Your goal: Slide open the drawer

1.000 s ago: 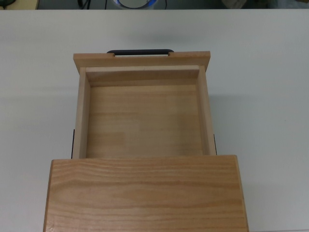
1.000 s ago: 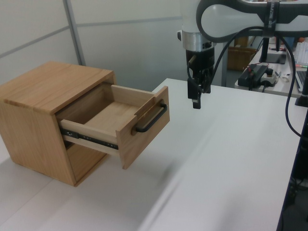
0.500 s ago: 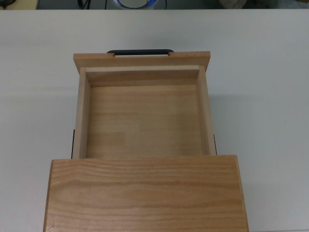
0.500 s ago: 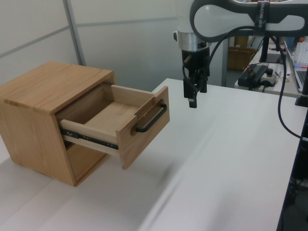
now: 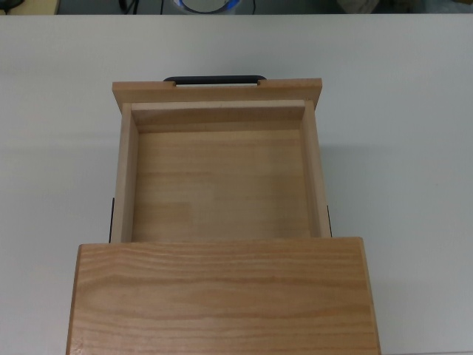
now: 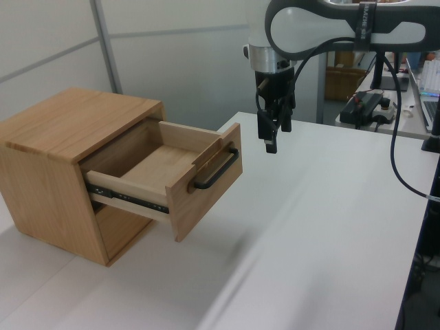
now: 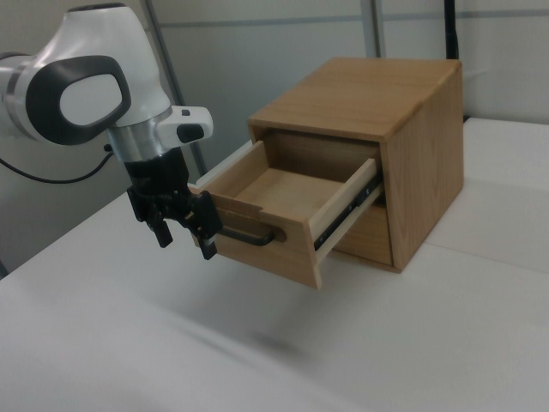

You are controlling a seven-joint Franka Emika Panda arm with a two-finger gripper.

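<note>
The drawer stands pulled out, the gripper hanging parted and empty nearby

We see the drawer in pale, light wood with faint grain, its bar handle black. The cabinet top is warmer honey-brown with bold wavy grain. The tabletop is plain white. The arm is white and dark grey, its hand black.

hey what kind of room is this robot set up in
Probably a robotics lab or office workspace: a robot arm over a bare white table with one test cabinet, partition walls behind, and electronics on a desk in the background.
</note>
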